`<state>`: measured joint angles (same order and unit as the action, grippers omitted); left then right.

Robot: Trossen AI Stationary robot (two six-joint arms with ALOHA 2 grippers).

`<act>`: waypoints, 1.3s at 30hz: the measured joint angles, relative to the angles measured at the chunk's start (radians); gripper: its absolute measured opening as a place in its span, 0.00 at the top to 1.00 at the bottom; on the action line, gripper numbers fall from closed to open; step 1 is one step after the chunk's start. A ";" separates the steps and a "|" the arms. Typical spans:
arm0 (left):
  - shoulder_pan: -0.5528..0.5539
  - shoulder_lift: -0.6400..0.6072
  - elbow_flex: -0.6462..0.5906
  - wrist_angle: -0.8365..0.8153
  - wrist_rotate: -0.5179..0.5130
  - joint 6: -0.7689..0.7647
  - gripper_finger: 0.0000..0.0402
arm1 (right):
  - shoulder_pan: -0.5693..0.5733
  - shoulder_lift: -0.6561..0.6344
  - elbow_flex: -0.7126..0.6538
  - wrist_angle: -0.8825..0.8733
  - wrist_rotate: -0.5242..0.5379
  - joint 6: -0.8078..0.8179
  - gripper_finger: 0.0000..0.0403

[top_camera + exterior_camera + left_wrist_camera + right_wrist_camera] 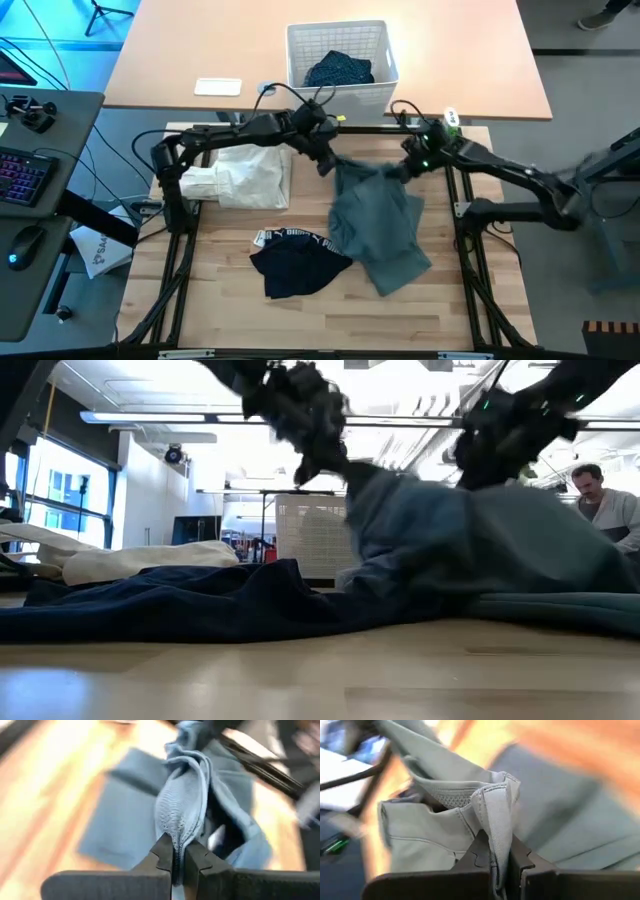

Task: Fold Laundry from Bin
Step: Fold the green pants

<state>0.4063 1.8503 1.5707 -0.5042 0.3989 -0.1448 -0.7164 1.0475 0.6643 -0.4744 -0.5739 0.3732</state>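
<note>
left gripper [325,160] | right gripper [408,166] | both clamped on grey-green top [378,222] | black piece [295,262] reads PUMA

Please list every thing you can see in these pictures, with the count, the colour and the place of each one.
grey-green top: one, grey-green, table centre-right, upper edge lifted at two points, lower part on the wood
black piece: one, black with white lettering, front centre, beside the top
white cloth: one, off-white, left part of the table
bin: one, white lattice, far table edge
navy dotted garment: one, dark blue, inside the bin
white flat object: one, white, far left of the bin
keyboard: one, black with lit keys, side desk at left
person: one, grey top, in the room behind
left gripper: shut on the top's left corner
right gripper: shut on the top's right corner
</note>
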 joint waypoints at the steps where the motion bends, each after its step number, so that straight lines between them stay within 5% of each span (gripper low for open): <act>1: 0.016 0.001 -0.027 0.032 -0.034 -0.032 1.00 | -0.032 0.040 0.000 0.016 0.039 -0.021 1.00; 6: 0.064 0.002 -0.112 0.116 -0.102 -0.144 0.95 | -0.136 0.210 0.003 0.115 0.179 -0.053 0.99; 12: 0.082 -0.003 -0.086 -0.028 -0.114 -0.139 0.85 | -0.169 0.309 0.001 0.063 0.359 -0.015 0.97; 16: 0.066 -0.003 -0.024 -0.153 -0.112 -0.087 0.83 | -0.165 0.324 0.001 0.045 0.387 -0.016 0.94; 26: -0.110 -0.003 0.106 -0.183 -0.095 0.053 0.83 | -0.153 0.266 0.199 -0.203 0.385 -0.127 0.61; 35: -0.170 -0.003 0.109 -0.233 -0.097 0.045 0.83 | 0.014 0.148 0.389 -0.594 0.548 -0.167 0.53; 39: -0.174 -0.009 0.109 -0.298 -0.094 0.070 0.83 | 0.177 0.055 0.401 -0.641 0.511 -0.125 0.53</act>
<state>0.2320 1.8413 1.6798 -0.8024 0.3046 -0.0746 -0.5391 1.1028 1.0649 -1.1158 -0.0633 0.2481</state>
